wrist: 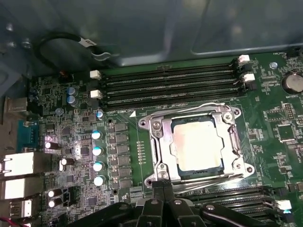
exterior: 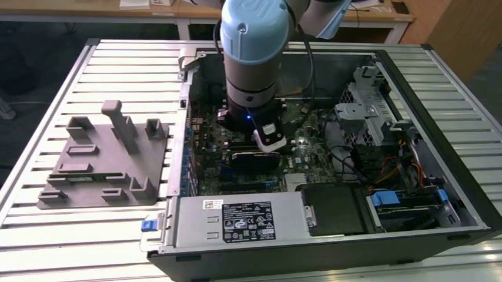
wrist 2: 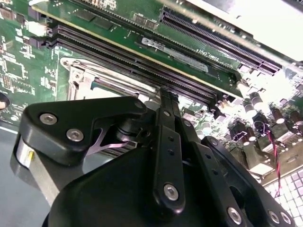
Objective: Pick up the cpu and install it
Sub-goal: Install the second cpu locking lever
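Observation:
The cpu (wrist: pixel 196 144) lies flat in the motherboard socket, its silver top plate showing inside the metal socket frame (wrist: pixel 161 137). In the first wrist view my gripper (wrist: pixel 163 185) is just outside the edge of that frame, its two black fingers pressed together with nothing between them. The second wrist view shows the gripper (wrist 2: pixel 168 97) from behind, low over the board beside the socket frame (wrist 2: pixel 80 78). In the exterior view the gripper (exterior: pixel 265 145) hangs inside the open computer case, over the middle of the motherboard.
Memory slots (wrist: pixel 170 82) run along two opposite sides of the socket, and capacitors (wrist: pixel 97 158) stand beside it. The case walls (exterior: pixel 184 117), a drive cage (exterior: pixel 368 111) and the power supply (exterior: pixel 235 220) surround the board. A grey fixture tray (exterior: pixel 102 158) sits at the exterior view's left.

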`<state>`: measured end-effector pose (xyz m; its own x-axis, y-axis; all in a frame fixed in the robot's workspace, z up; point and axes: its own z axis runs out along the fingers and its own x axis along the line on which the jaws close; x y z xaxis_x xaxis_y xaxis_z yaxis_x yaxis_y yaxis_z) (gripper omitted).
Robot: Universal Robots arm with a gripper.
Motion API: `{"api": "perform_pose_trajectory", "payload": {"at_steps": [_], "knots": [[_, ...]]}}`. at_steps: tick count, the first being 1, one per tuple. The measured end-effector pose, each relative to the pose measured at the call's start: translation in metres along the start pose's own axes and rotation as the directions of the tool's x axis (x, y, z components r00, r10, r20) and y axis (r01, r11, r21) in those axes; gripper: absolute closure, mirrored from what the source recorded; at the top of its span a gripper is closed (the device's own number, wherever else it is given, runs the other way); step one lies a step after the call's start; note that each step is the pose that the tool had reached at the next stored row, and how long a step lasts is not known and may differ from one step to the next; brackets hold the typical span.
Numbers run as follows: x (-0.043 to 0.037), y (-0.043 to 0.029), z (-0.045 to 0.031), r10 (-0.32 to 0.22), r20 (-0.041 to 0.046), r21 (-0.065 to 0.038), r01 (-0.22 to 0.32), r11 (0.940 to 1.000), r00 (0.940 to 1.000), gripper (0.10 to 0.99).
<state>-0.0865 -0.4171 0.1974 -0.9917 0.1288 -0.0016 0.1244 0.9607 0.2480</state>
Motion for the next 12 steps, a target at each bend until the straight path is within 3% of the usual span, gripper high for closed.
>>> {"api": "perform_pose_trajectory", "payload": {"at_steps": [6,12], "knots": [[0.0022,-0.0022,0.0034,-0.003,-0.0026,-0.011,0.003,0.9999,1.0000,0.980],[0.0041,-0.0030,0.0053,-0.005,-0.0035,-0.014,0.005,0.9999,1.0000,0.980]]}}
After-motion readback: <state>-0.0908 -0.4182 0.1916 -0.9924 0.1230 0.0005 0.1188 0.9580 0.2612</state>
